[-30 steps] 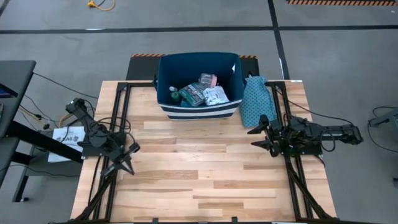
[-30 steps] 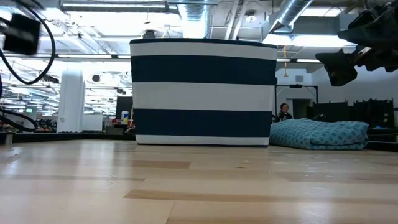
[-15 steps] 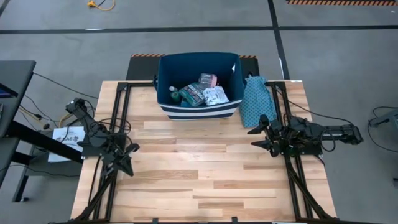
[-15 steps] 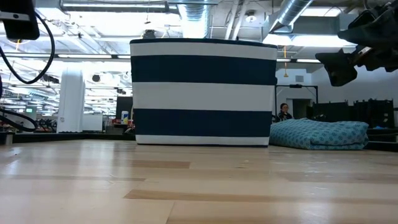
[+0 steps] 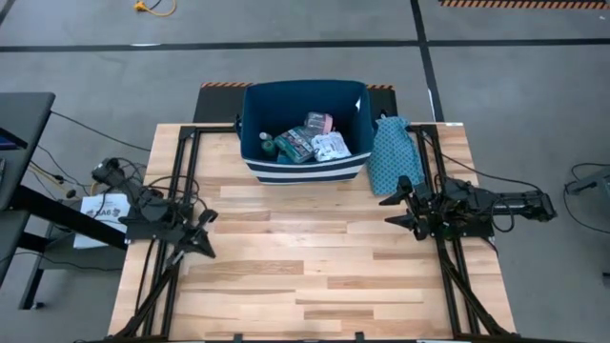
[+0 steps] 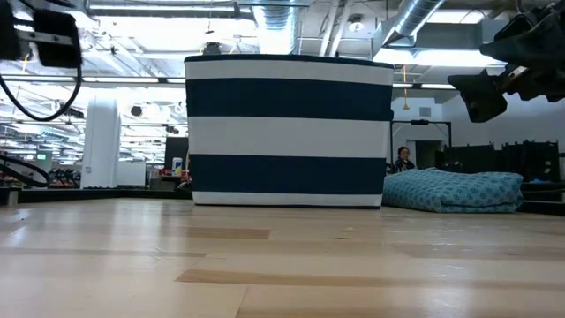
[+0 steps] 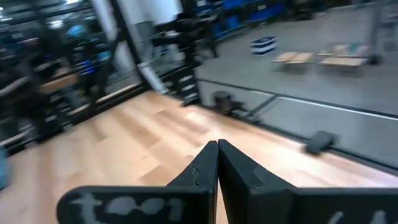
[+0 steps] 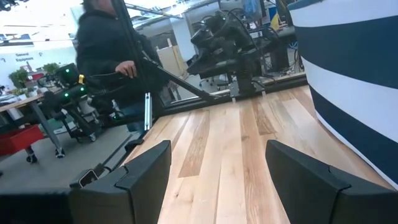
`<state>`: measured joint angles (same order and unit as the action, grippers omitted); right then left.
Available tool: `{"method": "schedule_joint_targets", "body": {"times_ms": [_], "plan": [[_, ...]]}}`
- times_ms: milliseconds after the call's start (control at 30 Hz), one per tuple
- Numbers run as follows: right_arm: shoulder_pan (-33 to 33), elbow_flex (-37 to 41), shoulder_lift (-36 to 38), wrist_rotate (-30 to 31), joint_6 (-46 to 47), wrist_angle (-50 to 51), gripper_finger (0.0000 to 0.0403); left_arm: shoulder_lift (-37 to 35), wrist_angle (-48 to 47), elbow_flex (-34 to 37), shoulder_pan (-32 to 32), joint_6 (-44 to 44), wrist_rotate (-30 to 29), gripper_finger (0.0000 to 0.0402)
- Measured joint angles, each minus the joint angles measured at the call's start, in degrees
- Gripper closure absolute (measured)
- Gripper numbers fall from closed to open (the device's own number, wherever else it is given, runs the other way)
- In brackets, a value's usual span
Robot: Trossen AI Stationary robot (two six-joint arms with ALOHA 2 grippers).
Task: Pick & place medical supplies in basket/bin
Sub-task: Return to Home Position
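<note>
The medical supplies [image 5: 307, 141] lie inside the basket/bin [image 5: 255, 114], a navy soft-sided bin with white stripes standing at the table's far middle: a green roll [image 5: 269, 148], teal-and-white packets [image 5: 295, 143], a white piece [image 5: 331, 146] and a pink piece [image 5: 327, 122]. In the low view the bin [image 6: 289, 132] hides them. My left gripper [image 5: 205, 238] [image 7: 217, 146] is shut and hovers above the table's left side, apart from everything. My right gripper [image 5: 388, 211] [image 8: 217, 171] is open above the right side, near the bin's right corner, and holds nothing.
A teal patterned fabric pouch [image 5: 389, 152] [image 6: 455, 190] lies flat on the table right of the bin, just beyond my right gripper. Bare wooden table [image 5: 305, 267] spreads between the arms and toward the near edge. A person [image 8: 115, 56] stands beyond the table's left side.
My left arm has swung a little: its gripper has turned and shifted slightly toward the table's right, still shut. My right arm, the bin and the supplies have kept still.
</note>
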<state>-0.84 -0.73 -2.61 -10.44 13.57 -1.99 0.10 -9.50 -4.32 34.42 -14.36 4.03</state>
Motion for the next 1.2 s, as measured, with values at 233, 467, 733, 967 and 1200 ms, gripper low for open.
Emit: {"method": "schedule_joint_targets", "body": {"times_ms": [233,467,733,967,1200], "plan": [[0.0,0.0,0.0,0.0,0.0,0.0,0.0148,0.3,-0.1,0.0,-7.6,-0.2,-3.2,0.0401],[0.0,0.0,0.0,0.0,0.0,0.0,0.0148,0.3,0.0,0.1,-8.4,1.3,-6.7,0.0402],[0.0,0.0,0.0,0.0,0.0,0.0,0.0148,0.3,0.0,0.1,-8.4,1.4,-6.9,0.0401],[0.0,0.0,0.0,0.0,0.0,0.0,0.0148,0.3,-0.1,0.1,-8.4,1.5,-6.9,0.0401],[0.0,0.0,0.0,0.0,0.0,0.0,0.0148,0.3,-0.1,0.1,-8.4,1.5,-6.9,0.0401]]}}
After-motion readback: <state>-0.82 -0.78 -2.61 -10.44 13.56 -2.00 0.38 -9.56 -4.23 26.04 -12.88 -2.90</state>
